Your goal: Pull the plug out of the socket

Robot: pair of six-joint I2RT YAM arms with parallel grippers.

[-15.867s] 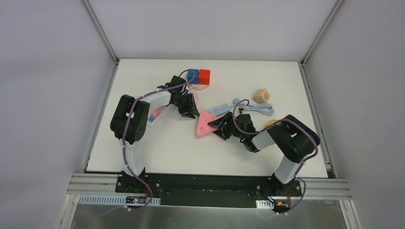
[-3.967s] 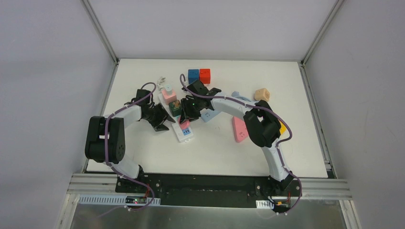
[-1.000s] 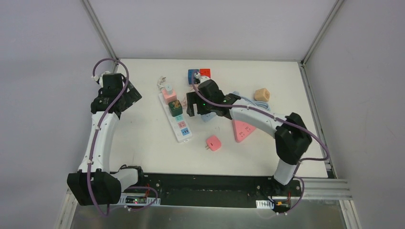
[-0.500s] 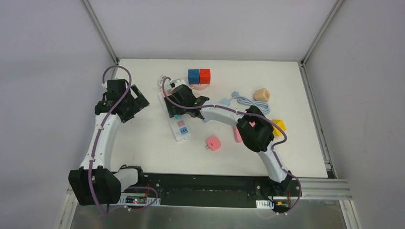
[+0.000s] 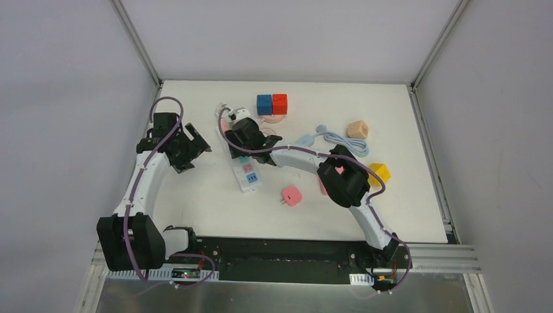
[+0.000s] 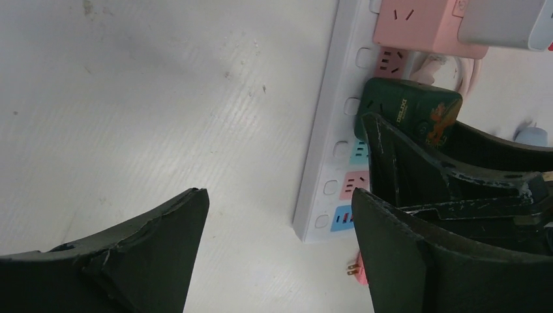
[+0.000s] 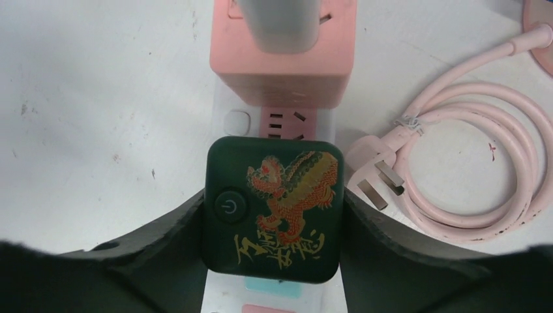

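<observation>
Right gripper (image 7: 272, 215): clenched on the green plug (image 7: 272, 207). The plug lies squarely between the two fingers (image 7: 176, 235), one pressed against each flank, and its top face (gold-and-red dragon print, round power button at left) is fully exposed to the wrist camera.

Plug location: sits on the white power strip (image 5: 246, 175), on the far half of it. Just beyond it is one uncovered pink socket face, then a pink adapter (image 7: 282, 65) carrying a grey block. Whether the prongs are seated cannot be seen.

Left gripper (image 6: 277, 215): released, jaws spread wide with only bare table (image 5: 195, 195) between them. In the top view it hangs to the left of the strip, apart from it; from its wrist camera the strip runs along the right side, with the green plug and the right arm's fingers visible there.

Also noted: a coiled pink cable (image 7: 469, 163) lies just right of the strip, its plug end close by the green plug. A loose pink plug (image 5: 291, 195) lies on the table near the strip's near end.
</observation>
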